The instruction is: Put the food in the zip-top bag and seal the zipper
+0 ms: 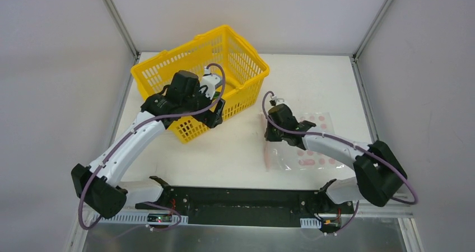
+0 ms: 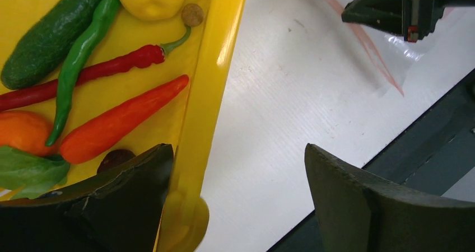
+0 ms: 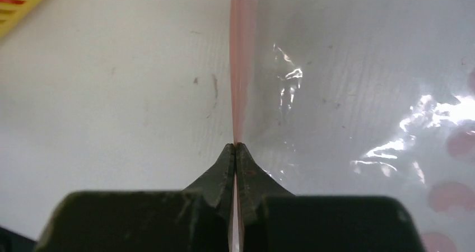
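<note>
Two-arm setup, bag-opening step. White worktop (image 1: 235, 151) carries a yellow lattice plastic basket (image 2: 218, 67) holding the glossy toy food (image 2: 120, 117), and a flat clear dotted zip-top bag (image 1: 291, 159) to the basket's right. Right fingers (image 3: 221, 171) are clamped on the thin pink zipper (image 3: 242, 67). Left fingers (image 2: 358, 201) are apart, astride the basket rim. Whether the mouth is parted is unclear; next, open it and fetch produce.

The zip-top bag (image 3: 358, 95) is made of thin clear plastic, glossy, with bright wrinkled reflections; its zipper (image 3: 242, 67) is seen as a duller pink strip. The table (image 2: 291, 112) is white and matt, finely grained. The basket (image 2: 215, 67) is made of smooth shiny yellow plastic. A glossy skin is shown by the red chili (image 2: 112, 67). The fingers (image 2: 358, 207) of the left gripper (image 2: 235, 151) are black, matt, roughly worn at the edges.
</note>
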